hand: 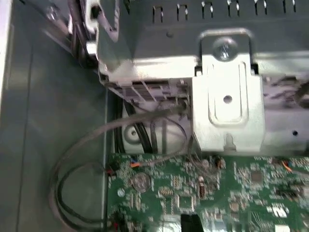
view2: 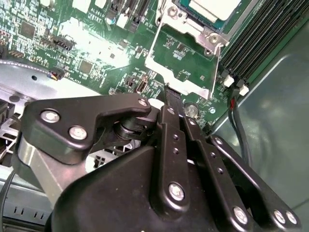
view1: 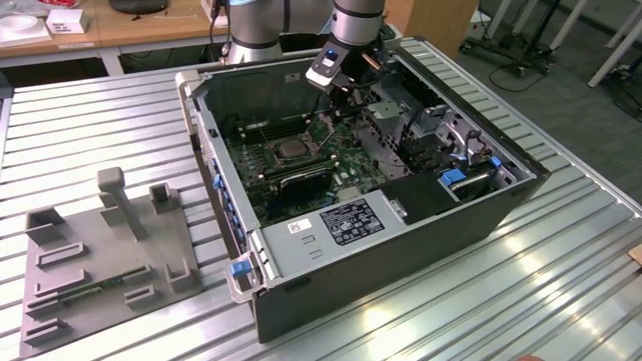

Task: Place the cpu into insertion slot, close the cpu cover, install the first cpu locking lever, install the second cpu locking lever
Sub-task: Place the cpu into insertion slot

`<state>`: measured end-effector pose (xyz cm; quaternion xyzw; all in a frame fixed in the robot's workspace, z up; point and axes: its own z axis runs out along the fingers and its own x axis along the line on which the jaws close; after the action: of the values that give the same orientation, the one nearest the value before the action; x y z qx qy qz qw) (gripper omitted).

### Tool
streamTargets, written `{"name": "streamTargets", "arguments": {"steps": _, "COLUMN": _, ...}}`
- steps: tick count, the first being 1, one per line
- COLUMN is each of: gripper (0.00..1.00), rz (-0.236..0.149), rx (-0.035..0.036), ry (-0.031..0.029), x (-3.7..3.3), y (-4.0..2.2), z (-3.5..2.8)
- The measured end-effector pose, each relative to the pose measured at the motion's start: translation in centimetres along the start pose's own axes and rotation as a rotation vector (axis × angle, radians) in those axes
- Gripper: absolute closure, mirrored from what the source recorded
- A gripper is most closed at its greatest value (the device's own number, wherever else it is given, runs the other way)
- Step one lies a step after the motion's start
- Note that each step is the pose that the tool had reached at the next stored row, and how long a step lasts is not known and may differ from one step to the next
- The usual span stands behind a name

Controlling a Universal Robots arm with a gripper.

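Against the edge of the open cpu cover (view2: 153,48), your gripper (view2: 173,95) sits clenched; a slip could gouge the motherboard (view2: 96,48) or jolt the seated cpu (view2: 215,7).

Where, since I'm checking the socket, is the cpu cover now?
In the second wrist view the cpu cover is swung open over the green board, between the cpu and the gripper.

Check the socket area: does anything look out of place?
Only the cpu cover: it is swung open off the insertion slot, where the cpu sits exposed. The gripper is at its free edge.
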<state>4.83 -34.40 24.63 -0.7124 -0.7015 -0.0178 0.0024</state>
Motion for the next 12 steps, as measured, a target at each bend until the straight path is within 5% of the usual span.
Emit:
{"name": "streamTargets", "arguments": {"steps": 10, "gripper": 0.89, "rz": 0.000, "rx": -0.0206, "ry": 0.0003, "x": -0.07, "y": -3.84, "z": -0.09}}
{"name": "streamTargets", "arguments": {"steps": 12, "gripper": 0.89, "rz": 0.000, "rx": -0.0224, "ry": 0.0003, "x": -0.07, "y": -4.16, "z": -0.09}}
